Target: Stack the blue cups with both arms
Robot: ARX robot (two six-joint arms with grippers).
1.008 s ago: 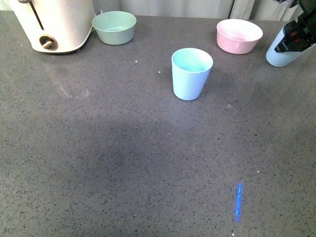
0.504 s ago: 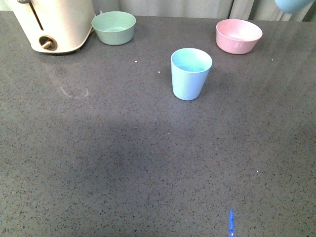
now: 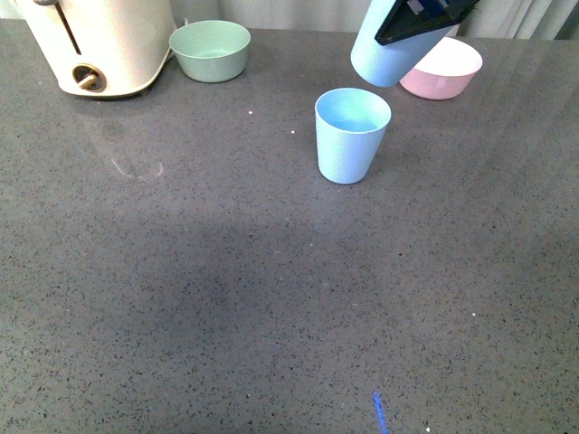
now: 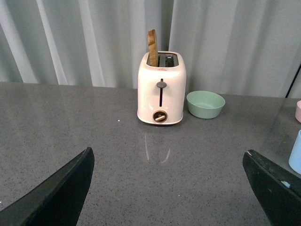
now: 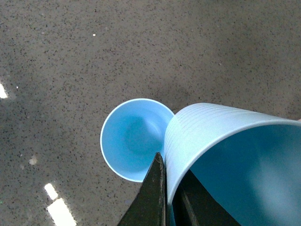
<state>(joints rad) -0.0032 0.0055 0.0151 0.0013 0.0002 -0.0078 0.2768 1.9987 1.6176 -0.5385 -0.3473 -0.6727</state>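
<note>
We see the tabletop (image 3: 181,271) with the standing blue cup (image 3: 352,136) upright. Just above and behind it hangs the carried blue cup (image 3: 380,56), tilted, which we judge light, stiff and slick. The right pincer (image 5: 171,202) pinches its rim wall. The left pincer (image 4: 168,153) is spread and empty, well aside.

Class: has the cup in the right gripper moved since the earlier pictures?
Yes: the held cup went leftward, from right of the pink bowl to its left edge.

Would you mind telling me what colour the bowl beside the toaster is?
Sage green; the bowl shows best in the left wrist view.
</note>
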